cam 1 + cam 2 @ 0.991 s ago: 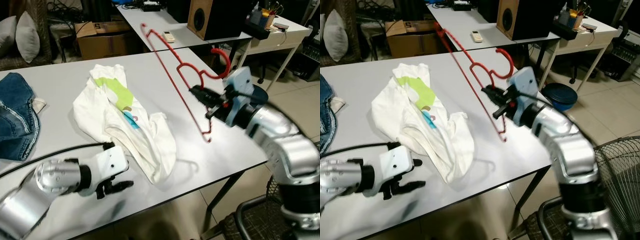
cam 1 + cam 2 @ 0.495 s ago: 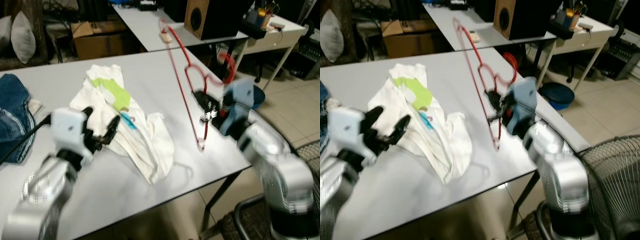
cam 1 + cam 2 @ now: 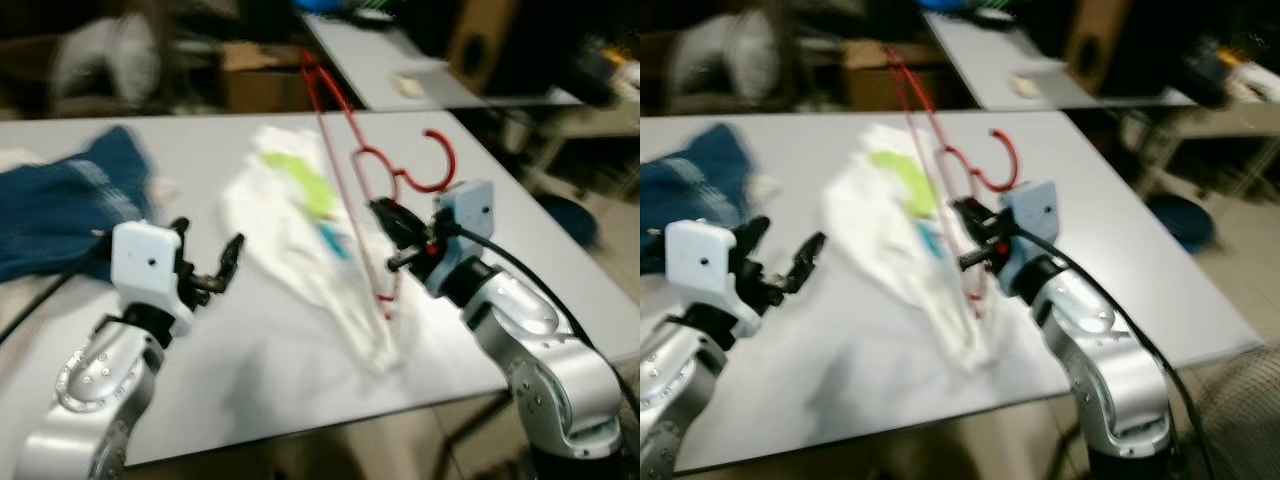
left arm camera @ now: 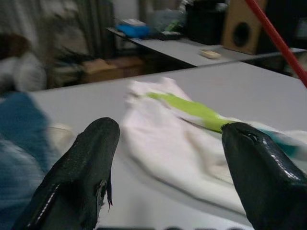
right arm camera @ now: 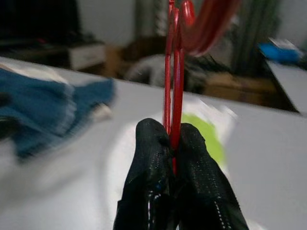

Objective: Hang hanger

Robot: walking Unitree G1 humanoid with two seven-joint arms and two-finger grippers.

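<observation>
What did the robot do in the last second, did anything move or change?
The left hand rose from low over the grey table and now hovers open, pointing toward the white T-shirt with a green print. The whole view swung left as the camera turned. The right hand stayed shut on the thin red wire hanger, held upright above the shirt. Shirt and blue denim garment lie where they were.

No text, label, brand, number or sign can be read anywhere in these blurred views. The crumpled white cotton T-shirt (image 3: 300, 215) on the pale grey table (image 3: 260, 370) carries a green and blue print, but it forms no legible letters. The brown cardboard box (image 4: 103, 67) in the background is too blurred to show any marking.
</observation>
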